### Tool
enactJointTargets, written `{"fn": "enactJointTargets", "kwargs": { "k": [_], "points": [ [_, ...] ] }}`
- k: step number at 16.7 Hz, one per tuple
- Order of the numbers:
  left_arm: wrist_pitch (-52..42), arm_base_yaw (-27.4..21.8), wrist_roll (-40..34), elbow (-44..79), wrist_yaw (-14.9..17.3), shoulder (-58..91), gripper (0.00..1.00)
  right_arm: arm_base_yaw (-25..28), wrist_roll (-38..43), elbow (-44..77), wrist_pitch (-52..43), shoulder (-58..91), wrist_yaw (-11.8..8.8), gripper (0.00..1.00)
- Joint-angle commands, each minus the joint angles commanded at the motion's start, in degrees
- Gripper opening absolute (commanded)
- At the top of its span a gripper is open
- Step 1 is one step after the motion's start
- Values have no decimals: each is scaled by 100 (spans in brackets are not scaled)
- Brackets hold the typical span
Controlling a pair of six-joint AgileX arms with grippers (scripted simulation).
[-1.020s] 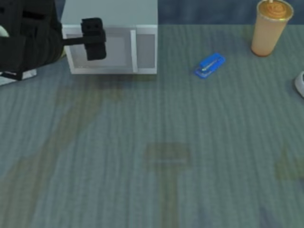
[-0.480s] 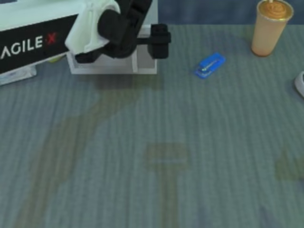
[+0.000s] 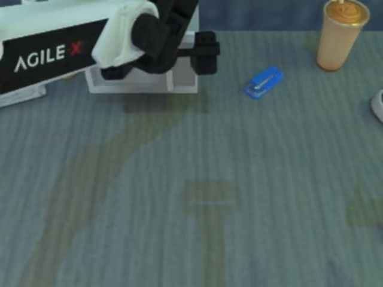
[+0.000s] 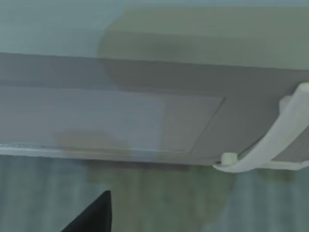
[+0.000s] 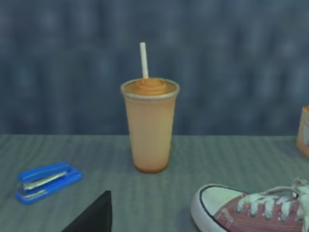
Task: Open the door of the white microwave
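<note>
Door of the white microwave sits shut just behind the left claw, whose opening I cannot tell; its stiff pale handle looks the place to hook.

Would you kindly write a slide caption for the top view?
Left gripper at the white microwave front; blue stapler and orange drink cup stand to the right.

The left arm reaches in from the tabletop's left edge along its far edge, white link lettered AGILE X, black wrist beyond it. The left claw points down, tilted toward the far edge. The right arm is out of the top view.
</note>
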Motion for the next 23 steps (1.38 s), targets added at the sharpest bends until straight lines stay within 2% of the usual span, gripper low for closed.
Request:
{"fn": "enactJointTargets", "kwargs": {
  "k": [6,11,23],
  "points": [
    [664,266,235,512,176,1147,100,0,0,0,0,0,0,100],
    [731,297,260,554,196,1227,100,0,0,0,0,0,0,100],
    [731,297,260,554,196,1227,10,0,0,0,0,0,0,100]
  ]
}}
